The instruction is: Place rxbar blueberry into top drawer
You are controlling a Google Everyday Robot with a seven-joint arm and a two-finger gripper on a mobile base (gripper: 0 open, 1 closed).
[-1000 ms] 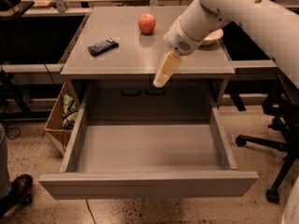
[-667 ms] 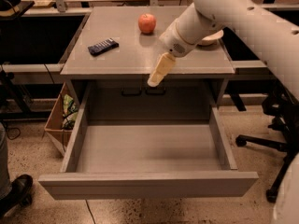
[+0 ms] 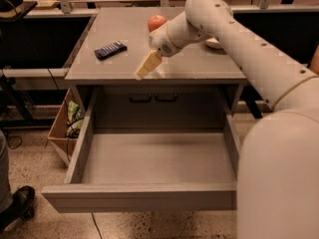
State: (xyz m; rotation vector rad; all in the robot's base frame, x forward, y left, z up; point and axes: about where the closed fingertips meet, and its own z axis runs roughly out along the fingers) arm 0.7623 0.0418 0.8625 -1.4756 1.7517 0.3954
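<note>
The rxbar blueberry [image 3: 110, 49], a small dark blue flat bar, lies on the left part of the grey cabinet top [image 3: 189, 66]. The top drawer [image 3: 139, 198] is pulled fully out below it, and its grey inside [image 3: 157, 156] holds nothing. My gripper [image 3: 145, 67] hangs over the front of the cabinet top, right of the bar and apart from it, holding nothing that shows. My white arm reaches in from the right.
A red apple [image 3: 156, 22] sits at the back of the cabinet top. A pale bowl [image 3: 214, 43] is partly hidden behind my arm. A cardboard box [image 3: 64, 128] stands left of the cabinet. A person's shoe [image 3: 17, 203] is at the lower left.
My gripper has moved left and a little back over the cabinet top, closer to the bar. The bar, apple and drawer have not moved.
</note>
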